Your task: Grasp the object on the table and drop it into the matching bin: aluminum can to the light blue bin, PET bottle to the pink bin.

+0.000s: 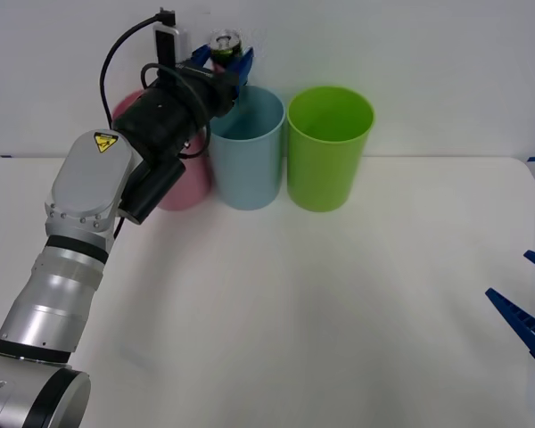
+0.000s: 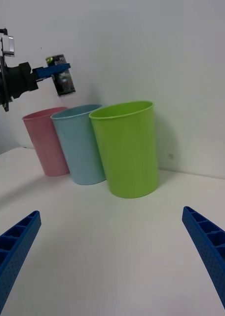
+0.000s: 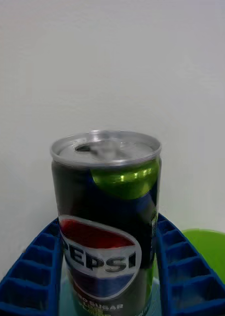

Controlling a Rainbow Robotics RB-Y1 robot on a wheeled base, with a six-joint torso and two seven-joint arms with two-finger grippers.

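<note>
My left gripper [image 1: 221, 64] is shut on the aluminum can [image 1: 225, 46], a small dark can with a silver pull-tab top and green print. It holds the can [image 3: 106, 217] upright in the air, just above the rim of the light blue bin [image 1: 247, 147]. From the right wrist view the can [image 2: 62, 79] hangs above the pink bin [image 2: 46, 140] and the light blue bin [image 2: 81, 143]. The pink bin [image 1: 189, 183] stands left of the blue one, partly hidden by my left arm. My right gripper [image 1: 533, 308] rests open low at the right edge of the table [image 1: 321, 321].
A lime green bin [image 1: 328, 147] stands right of the light blue bin, the three touching in a row against the white back wall. The white tabletop stretches wide in front of them.
</note>
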